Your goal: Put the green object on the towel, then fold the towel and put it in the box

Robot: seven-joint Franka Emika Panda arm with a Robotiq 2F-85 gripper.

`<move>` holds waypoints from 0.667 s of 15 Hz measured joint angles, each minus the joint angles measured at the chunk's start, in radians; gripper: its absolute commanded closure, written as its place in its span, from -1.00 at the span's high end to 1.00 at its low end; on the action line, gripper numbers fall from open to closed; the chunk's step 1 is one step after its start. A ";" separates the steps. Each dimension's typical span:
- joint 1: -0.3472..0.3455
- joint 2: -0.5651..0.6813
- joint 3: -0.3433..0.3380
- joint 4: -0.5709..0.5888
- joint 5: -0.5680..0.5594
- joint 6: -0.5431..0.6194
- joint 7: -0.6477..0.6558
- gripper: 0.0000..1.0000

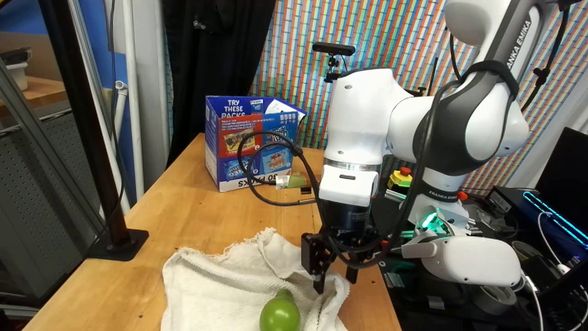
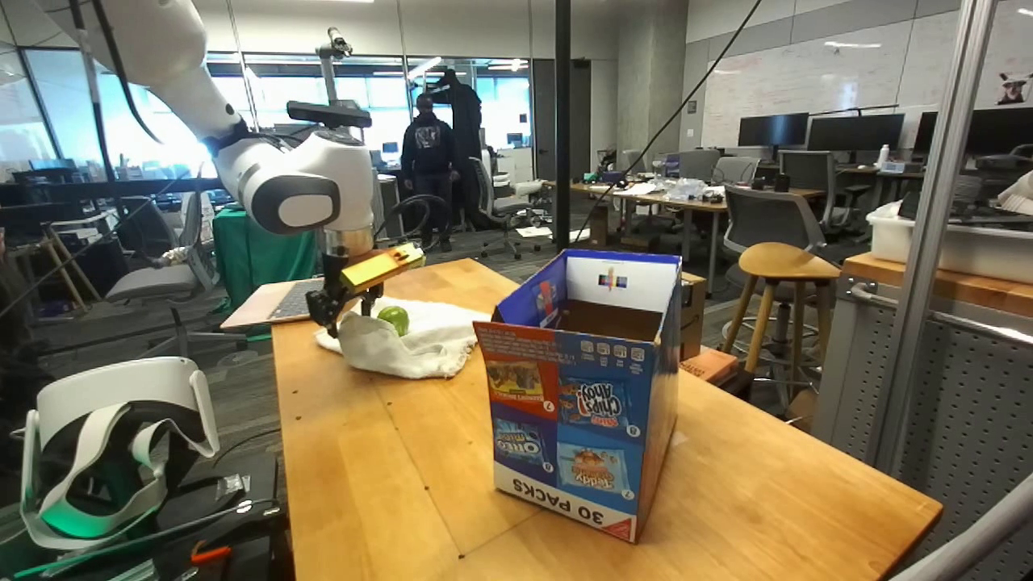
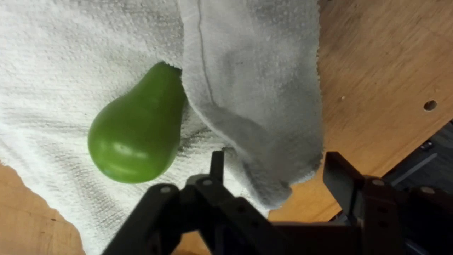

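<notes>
A green pear-shaped object [image 3: 136,131] lies on the white towel [image 3: 53,81]. The pear also shows in both exterior views [image 1: 280,316] [image 2: 394,319]. The towel [image 1: 197,287] lies rumpled on the wooden table, with one edge folded up beside the pear's narrow end; it also shows in an exterior view [image 2: 416,361]. My gripper [image 3: 275,157] is open, its fingers on either side of the folded towel edge, not closed on it. It points down at the towel's edge in both exterior views [image 1: 335,281] [image 2: 349,321]. The open-topped blue and red snack box [image 1: 257,151] stands apart [image 2: 565,436].
The wooden table [image 2: 387,468] has its edge close to the towel and gripper. A black post base [image 1: 118,244] stands at the table's far side from the arm. A white headset [image 1: 473,259] and cables lie beside the table. A loose cable loop hangs from the arm near the box.
</notes>
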 measured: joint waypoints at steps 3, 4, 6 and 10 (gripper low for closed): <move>-0.004 0.009 0.000 0.005 -0.051 -0.002 0.056 -0.59; -0.006 0.009 0.000 0.008 -0.071 -0.003 0.084 -0.73; -0.016 0.001 0.000 0.017 -0.092 -0.008 0.133 -0.91; -0.049 -0.049 0.000 0.057 -0.073 -0.076 0.159 -0.90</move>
